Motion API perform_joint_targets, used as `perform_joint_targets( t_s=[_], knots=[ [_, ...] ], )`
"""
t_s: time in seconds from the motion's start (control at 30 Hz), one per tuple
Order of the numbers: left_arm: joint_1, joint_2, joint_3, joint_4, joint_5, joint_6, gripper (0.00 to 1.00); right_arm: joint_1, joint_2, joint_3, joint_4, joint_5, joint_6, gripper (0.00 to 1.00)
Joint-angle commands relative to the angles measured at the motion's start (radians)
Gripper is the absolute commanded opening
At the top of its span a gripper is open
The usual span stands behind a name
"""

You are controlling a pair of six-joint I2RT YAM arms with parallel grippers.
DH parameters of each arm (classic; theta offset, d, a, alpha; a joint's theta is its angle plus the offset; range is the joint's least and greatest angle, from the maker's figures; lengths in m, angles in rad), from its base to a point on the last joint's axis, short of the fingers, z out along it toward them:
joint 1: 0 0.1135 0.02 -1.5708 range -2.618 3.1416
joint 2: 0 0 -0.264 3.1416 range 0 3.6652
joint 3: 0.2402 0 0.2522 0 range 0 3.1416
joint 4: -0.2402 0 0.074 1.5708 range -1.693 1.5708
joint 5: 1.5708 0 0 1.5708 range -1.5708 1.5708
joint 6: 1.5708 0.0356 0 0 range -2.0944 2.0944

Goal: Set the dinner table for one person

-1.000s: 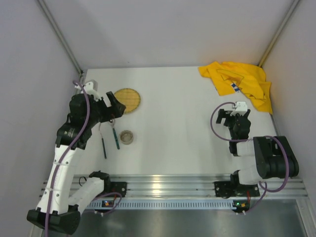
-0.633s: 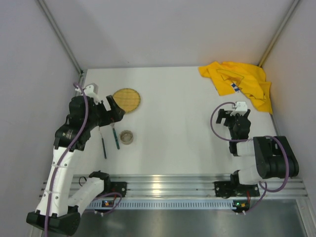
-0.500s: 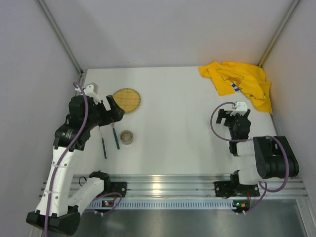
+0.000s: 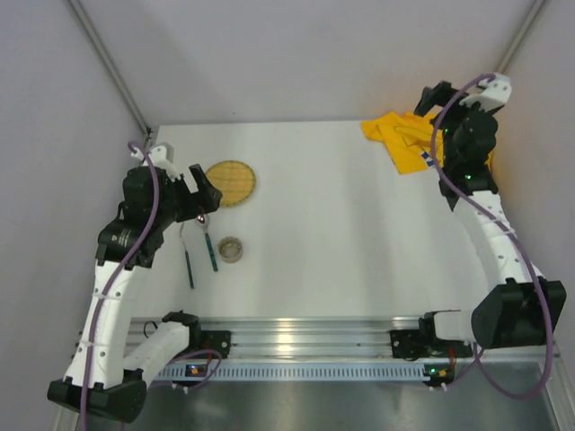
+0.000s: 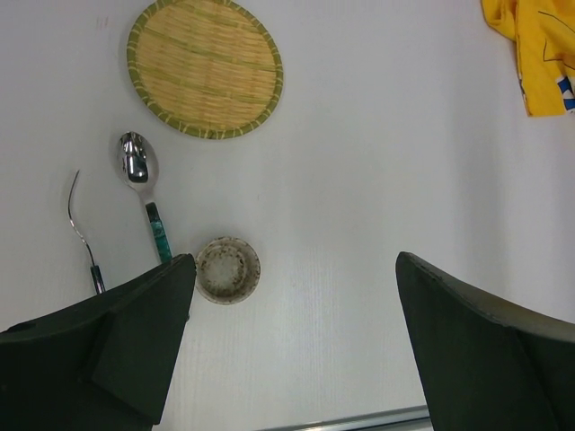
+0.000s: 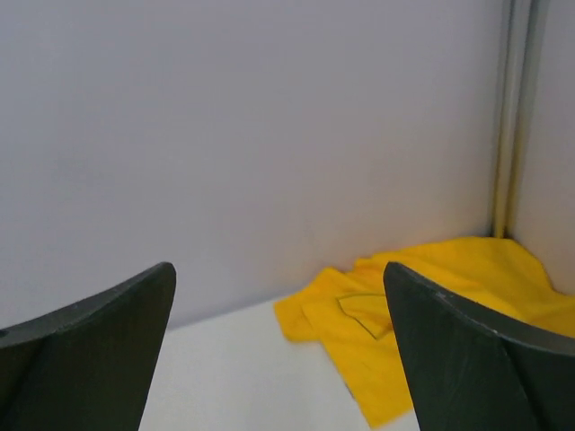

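Overhead, left claw (image 5: 289, 265) gapes above spoon (image 5: 139, 171), fork (image 5: 81, 233) and dish (image 5: 227, 269); right claw (image 6: 278, 269) gapes toward yellow cloth (image 6: 422, 314).

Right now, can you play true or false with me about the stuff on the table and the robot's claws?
1. The spoon lies right beside the fork. True.
2. The left gripper is holding the spoon. False: its fingers are wide open and hold nothing.
3. The little bowl sits on the woven mat. False: it sits on the bare dinner table, apart from the mat.
4. The yellow cloth is bunched up in the far right corner. True.
5. The right gripper is pinching the yellow cloth. False: it is open, up in the air, and not touching the cloth.
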Motion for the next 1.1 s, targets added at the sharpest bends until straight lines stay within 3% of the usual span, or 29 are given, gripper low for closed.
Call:
perform_joint_targets(
  t_s=[0.0, 0.03, 0.07, 0.17, 0.33, 0.53, 0.83, 1.07],
  knots=[
    [0.002, -0.014, -0.030, 0.078, 0.005, -0.016, 0.98, -0.066, 0.127, 0.138, -0.311, 0.037, 0.398, 0.99],
    [0.002, -0.014, -0.032, 0.081, 0.010, -0.023, 0.98, -0.154, 0.190, 0.214, -0.398, -0.156, 0.423, 1.00],
    [0.002, -0.013, -0.030, 0.083, 0.014, -0.027, 0.99, -0.167, 0.326, 0.394, -0.616, -0.191, 0.430, 1.00],
    [0.002, -0.025, -0.026, 0.072, 0.023, -0.032, 0.98, -0.175, 0.576, 0.692, -0.943, -0.206, 0.424, 1.00],
    [0.002, -0.066, -0.072, 0.054, 0.007, -0.040, 0.98, -0.190, 0.871, 1.007, -1.199, -0.323, 0.394, 1.00],
    [0.002, -0.065, -0.104, 0.052, -0.018, -0.053, 0.99, -0.161, 1.019, 1.052, -1.225, -0.334, 0.406, 1.00],
    [0.002, 0.067, -0.116, 0.113, -0.007, -0.058, 0.98, -0.115, 1.212, 1.173, -1.228, -0.312, 0.420, 1.00],
    [0.002, 0.168, -0.095, 0.167, 0.003, -0.055, 0.98, -0.081, 1.268, 1.206, -1.239, -0.283, 0.447, 1.00]
  ],
)
